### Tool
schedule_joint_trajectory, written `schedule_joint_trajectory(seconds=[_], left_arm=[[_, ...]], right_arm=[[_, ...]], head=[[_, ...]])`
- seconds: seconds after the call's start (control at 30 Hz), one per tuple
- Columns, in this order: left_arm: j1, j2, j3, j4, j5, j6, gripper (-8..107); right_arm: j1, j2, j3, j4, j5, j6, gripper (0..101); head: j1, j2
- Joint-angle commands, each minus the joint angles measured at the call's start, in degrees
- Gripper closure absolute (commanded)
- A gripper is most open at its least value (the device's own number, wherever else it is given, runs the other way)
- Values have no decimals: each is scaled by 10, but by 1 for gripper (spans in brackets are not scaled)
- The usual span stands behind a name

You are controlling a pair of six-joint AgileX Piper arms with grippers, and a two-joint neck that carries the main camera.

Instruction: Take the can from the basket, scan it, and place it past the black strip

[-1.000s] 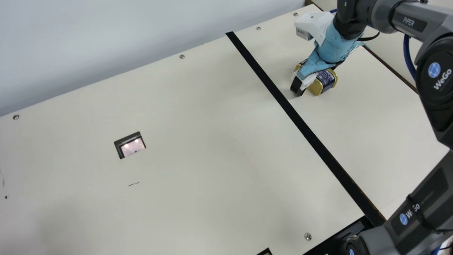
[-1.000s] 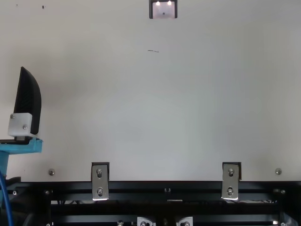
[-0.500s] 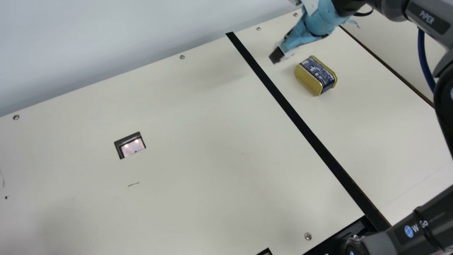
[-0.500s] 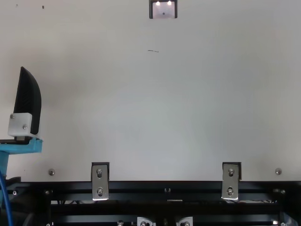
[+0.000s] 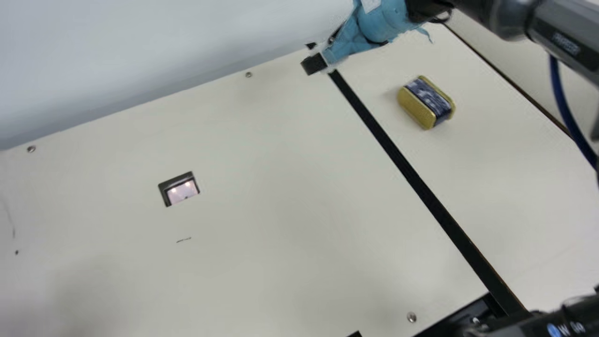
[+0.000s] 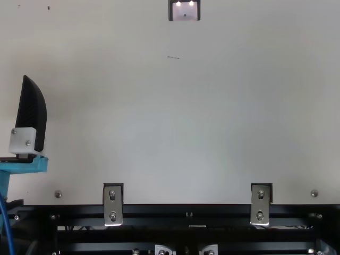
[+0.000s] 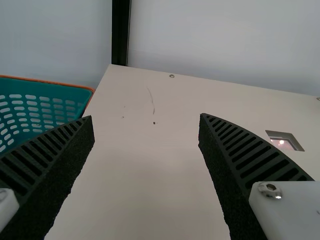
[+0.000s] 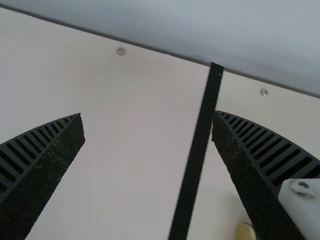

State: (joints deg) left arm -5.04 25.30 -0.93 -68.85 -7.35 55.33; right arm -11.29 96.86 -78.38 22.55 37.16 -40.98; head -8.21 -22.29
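Main view: right claw (image 5: 312, 55) is up over the far end of the black strip (image 5: 412, 178), ribbed fingers parted, nothing held. Can (image 5: 426, 103), gold with a dark blue label, sits on the desk (image 5: 262, 187) past the strip, on the robot's right of it. No contact with claw or strip; claw is off to the can's left and farther back, a clear gap between. Scanner window (image 5: 182, 191) is lit, set into the desk on the other side of the strip, well apart from the can.

Top view: left claw (image 6: 32, 114) is at the view's left edge, one black finger showing above a white mount. Two metal brackets (image 6: 113, 204) at the near edge of the desk, on a black frame (image 6: 186, 212).

Left wrist view: fingers spread wide, bare desk between them, no load. Teal basket (image 7: 30, 87) with an orange rim is partly behind one finger; scanner window past the other.

Right wrist view: fingers wide apart, grip empty. Strip runs between them, closer to one finger. A gold bit of the can peeks out beside that same finger, rest hidden.
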Motion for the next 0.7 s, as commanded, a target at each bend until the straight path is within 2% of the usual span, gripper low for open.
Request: schedule_joint_trajectory(seconds=[0.0,0.3,0.67], left_arm=[[0,0,0,0,0,0,9],[0,0,0,0,0,0,9],[0,0,0,0,0,0,9]], right_arm=[[14,-4,4,16,-6,-2,0],[57,-25,28,57,-29,-14,0],[86,-58,72,66,-68,-1,0]], head=[[-20,33],[-37,149],[-38,154]])
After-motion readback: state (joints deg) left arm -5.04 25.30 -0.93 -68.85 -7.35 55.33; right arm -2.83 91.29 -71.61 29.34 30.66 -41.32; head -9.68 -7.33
